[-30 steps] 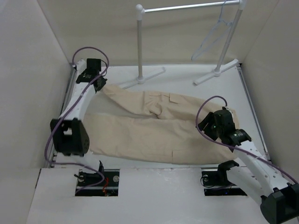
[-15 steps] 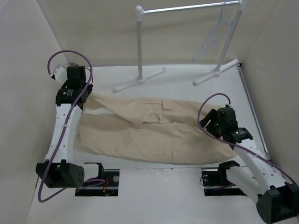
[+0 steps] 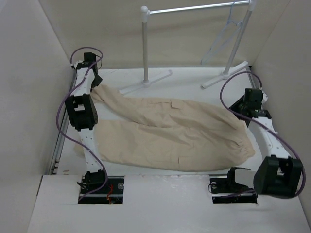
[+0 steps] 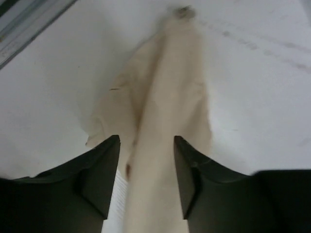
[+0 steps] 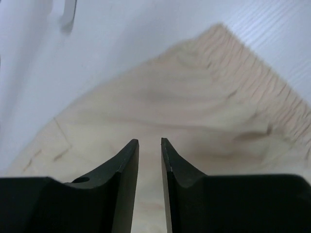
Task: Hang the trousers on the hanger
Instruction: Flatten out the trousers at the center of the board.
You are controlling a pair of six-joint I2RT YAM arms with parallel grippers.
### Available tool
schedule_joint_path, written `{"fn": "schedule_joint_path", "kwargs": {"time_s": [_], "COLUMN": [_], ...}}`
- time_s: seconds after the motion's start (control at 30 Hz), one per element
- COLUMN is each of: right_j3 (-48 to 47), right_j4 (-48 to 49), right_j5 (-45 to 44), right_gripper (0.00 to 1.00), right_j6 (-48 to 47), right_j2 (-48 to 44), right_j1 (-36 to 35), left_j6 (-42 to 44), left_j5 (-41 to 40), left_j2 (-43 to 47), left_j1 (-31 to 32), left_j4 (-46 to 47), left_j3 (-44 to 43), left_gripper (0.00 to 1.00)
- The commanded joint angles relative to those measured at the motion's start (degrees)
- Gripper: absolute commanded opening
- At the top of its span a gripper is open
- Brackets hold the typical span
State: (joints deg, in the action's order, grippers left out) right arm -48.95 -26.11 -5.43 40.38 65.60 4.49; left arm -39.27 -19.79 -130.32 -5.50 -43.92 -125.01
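The beige trousers [image 3: 165, 131] lie spread across the table, waistband to the right and leg ends to the far left. My left gripper [image 3: 93, 81] hangs over the far-left leg end. In the left wrist view it [image 4: 146, 141] is open, and a raised fold of the trousers [image 4: 170, 97] runs between its fingers. My right gripper [image 3: 244, 109] hovers just off the right end. In the right wrist view it [image 5: 149, 141] stands narrowly open above the gathered waistband [image 5: 252, 73], with nothing between the tips. The pale hanger [image 3: 223, 36] hangs on the rack at the back right.
A white clothes rack [image 3: 145, 43] with a metal bar [image 3: 194, 8] stands at the back, its feet [image 3: 146, 82] resting on the table behind the trousers. Walls close in on the left, right and back. A metal rail [image 4: 29, 24] runs along the table's left edge.
The left arm came lower at the far-left corner, and its jaws opened. The right arm pulled back to the right off the waist and its jaws narrowed.
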Motion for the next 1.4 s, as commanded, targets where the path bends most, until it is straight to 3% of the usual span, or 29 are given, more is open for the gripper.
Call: {"fn": "schedule_joint_path", "kwargs": {"time_s": [0.0, 0.07, 0.13, 0.27, 0.4, 0.6, 0.8, 0.9, 0.97, 1.1, 1.37], "right_j3": [-6.32, -9.31, -12.30, -14.95, -12.23, -9.85, -9.32, -8.97, -9.58, -12.48, -17.32], "right_j4": [5.00, 6.15, 5.98, 5.36, 6.33, 7.12, 7.65, 7.48, 7.13, 5.55, 2.73], "right_j5": [-2.91, -5.28, -7.04, -7.14, -7.31, -6.17, -5.20, -5.29, -5.73, -6.43, -4.86], "right_gripper": [0.38, 0.56, 0.64, 0.65, 0.63, 0.66, 0.66, 0.66, 0.67, 0.71, 0.65], "right_j6": [-2.50, -2.41, -2.32, -1.53, -0.74, -0.57, -1.09, -1.01, -1.09, -1.09, -1.44], "right_j2": [7.85, 12.25, 16.29, 19.74, 19.47, 20.44, 20.27, 20.79, 21.75, 25.70, 33.88], "right_j1": [3.54, 3.82, 4.25, 3.91, 3.64, 5.13, 5.92, 7.24, 8.12, 9.53, 9.35], "left_j6": [1.56, 1.04, -0.01, -6.15, -8.63, -9.07, -10.83, -11.45, -12.06, -12.94, -13.29], "left_j5": [0.01, 0.28, 0.28, 3.95, 9.94, 18.20, 17.51, 17.86, 18.12, 17.68, 16.63], "left_j2": [7.34, 14.09, 21.48, 30.38, 31.19, 22.24, 14.41, 10.45, 9.12, 14.37, 27.22], "left_j1": [-0.96, -1.40, -1.84, -4.74, -7.55, -8.35, -8.26, -8.26, -8.26, -8.26, -6.77], "left_j4": [-3.74, 1.62, 7.85, 13.94, 19.38, 27.31, 27.05, 26.09, 24.94, 25.99, 27.31], "left_j3": [2.19, 11.23, 22.39, 39.54, 48.18, 43.38, 36.60, 33.70, 32.29, 34.74, 41.33], "left_gripper": [0.49, 0.52, 0.54, 0.52, 0.51, 0.53, 0.46, 0.35, 0.16, 0.03, 0.02]}}
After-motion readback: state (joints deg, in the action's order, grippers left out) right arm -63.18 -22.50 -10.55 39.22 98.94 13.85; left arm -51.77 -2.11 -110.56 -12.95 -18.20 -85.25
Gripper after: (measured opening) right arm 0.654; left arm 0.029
